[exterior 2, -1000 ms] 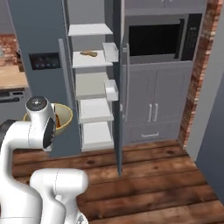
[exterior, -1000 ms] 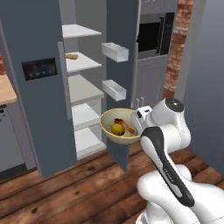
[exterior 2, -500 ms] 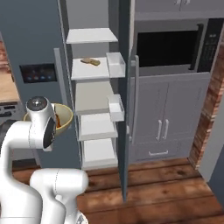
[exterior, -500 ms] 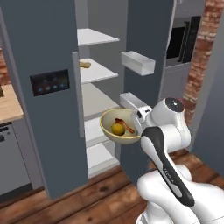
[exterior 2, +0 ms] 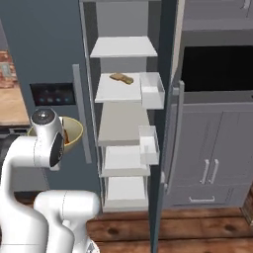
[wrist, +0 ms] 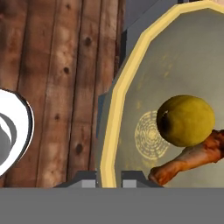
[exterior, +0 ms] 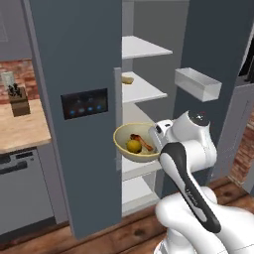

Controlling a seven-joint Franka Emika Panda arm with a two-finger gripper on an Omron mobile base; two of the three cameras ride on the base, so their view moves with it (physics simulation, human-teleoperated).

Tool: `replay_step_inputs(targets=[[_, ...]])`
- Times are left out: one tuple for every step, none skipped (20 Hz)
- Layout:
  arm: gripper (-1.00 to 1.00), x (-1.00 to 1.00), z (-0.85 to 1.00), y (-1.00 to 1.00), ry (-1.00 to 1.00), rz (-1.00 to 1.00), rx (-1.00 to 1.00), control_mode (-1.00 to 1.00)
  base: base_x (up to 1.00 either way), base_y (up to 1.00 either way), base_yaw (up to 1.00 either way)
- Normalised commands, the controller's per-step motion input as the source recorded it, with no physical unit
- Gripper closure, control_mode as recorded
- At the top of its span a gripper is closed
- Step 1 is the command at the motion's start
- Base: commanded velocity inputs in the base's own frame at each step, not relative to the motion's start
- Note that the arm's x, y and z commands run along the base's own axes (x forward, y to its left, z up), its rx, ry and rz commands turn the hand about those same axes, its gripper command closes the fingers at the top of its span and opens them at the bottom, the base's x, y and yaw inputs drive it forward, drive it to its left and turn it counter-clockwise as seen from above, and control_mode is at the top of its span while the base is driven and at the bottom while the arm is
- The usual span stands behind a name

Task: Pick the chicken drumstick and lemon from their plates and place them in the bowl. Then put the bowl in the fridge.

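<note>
Nearest the base, the arm rises and bends forward, and its claw is clamped tight on the pale rim of the bowl — the rim runs straight between the two finger tips in the hand view. The bowl is held level and well above the wooden floor, most likely so that nothing rolls out on the way. Inside it the lemon sits near the centre, touching the drumstick, which lies beside it with its bone end toward the gripped rim. Both foods are in, so what remains is the fridge step.

Just beyond the bowl stands the fridge, its right door swung wide and its left door shut, the black panel with blue lights on that shut door. In the left base view the bowl hangs at the edge of the shut door, in front of the middle shelves. The opening is narrow — door bins line its right side, so the bowl probably has to go in squarely, clear of both edges.

Farther in, the middle shelf is bare and looks the roomiest spot. The shelf above carries a small brown item. Far left, a wooden counter holds a knife block.
</note>
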Motion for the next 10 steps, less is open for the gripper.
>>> replay_step_inputs(targets=[[1.00, 0.00, 0.00, 0.00, 0.00, 0.00, 0.00, 1.00, 0.65, -0.22, -0.09], [1.00, 0.00, 0.00, 0.00, 0.00, 0.00, 0.00, 1.00, 0.62, -0.19, -0.13], [1.00, 0.00, 0.00, 0.00, 0.00, 0.00, 0.00, 1.00, 0.62, -0.19, -0.13], [1.00, 0.00, 0.00, 0.00, 0.00, 0.00, 0.00, 1.00, 0.61, -0.20, -0.13], [1.00, 0.00, 0.00, 0.00, 0.00, 0.00, 0.00, 1.00, 0.58, -0.22, -0.11], [1.00, 0.00, 0.00, 0.00, 0.00, 0.00, 0.00, 1.00, 0.44, -0.25, -0.08], [1.00, 0.00, 0.00, 0.00, 0.00, 0.00, 0.00, 1.00, 0.40, -0.22, -0.07], [1.00, 0.00, 0.00, 0.00, 0.00, 0.00, 0.00, 1.00, 0.37, -0.20, -0.07], [1.00, 0.00, 0.00, 0.00, 0.00, 0.00, 0.00, 1.00, 0.36, -0.20, -0.07], [1.00, 0.00, 0.00, 0.00, 0.00, 0.00, 0.00, 1.00, 0.33, -0.15, -0.07]])
